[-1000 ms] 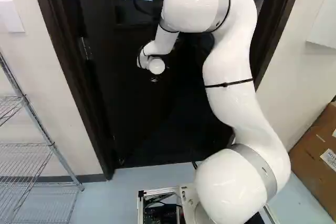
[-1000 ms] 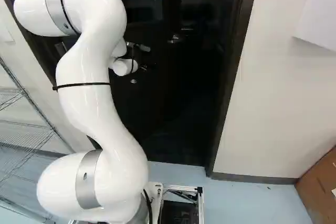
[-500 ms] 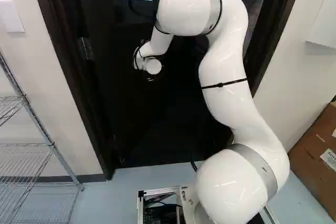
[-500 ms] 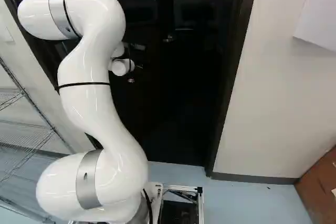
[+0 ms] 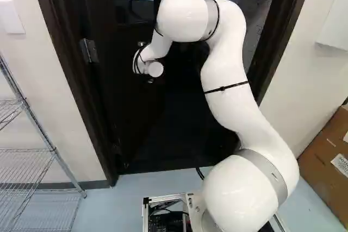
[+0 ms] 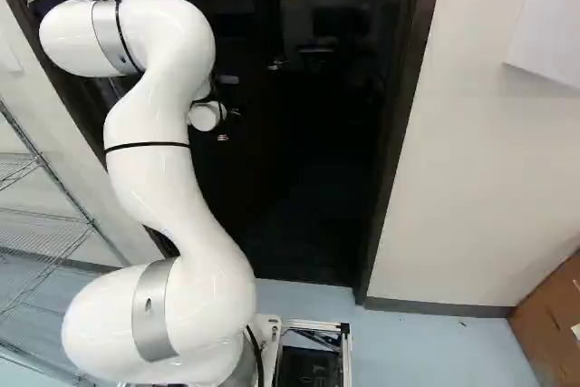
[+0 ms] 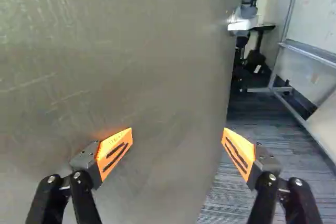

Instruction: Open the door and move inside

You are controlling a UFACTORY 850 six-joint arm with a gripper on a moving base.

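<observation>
The gripper (image 7: pixel 177 135) stood wide, holding nothing. The door (image 7: pixel 131 51), left of centre in the left base view, lay straight ahead, its upright free edge (image 7: pixel 228 77) near 1 of the 2 orange pads (image 7: pixel 244 148).

The arm is glossy white with grey bands.

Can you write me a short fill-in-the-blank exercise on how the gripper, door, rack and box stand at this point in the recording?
The gripper holds nothing, and its fingers stand ____.
The pads on its fingers are ____ in colour.
A room shows past the edge of the door, so the door is not fully ____.
In the left base view, the wire rack stands left of the door and the cardboard box stands to its ____.

Missing words: apart; orange; closed; right
</observation>
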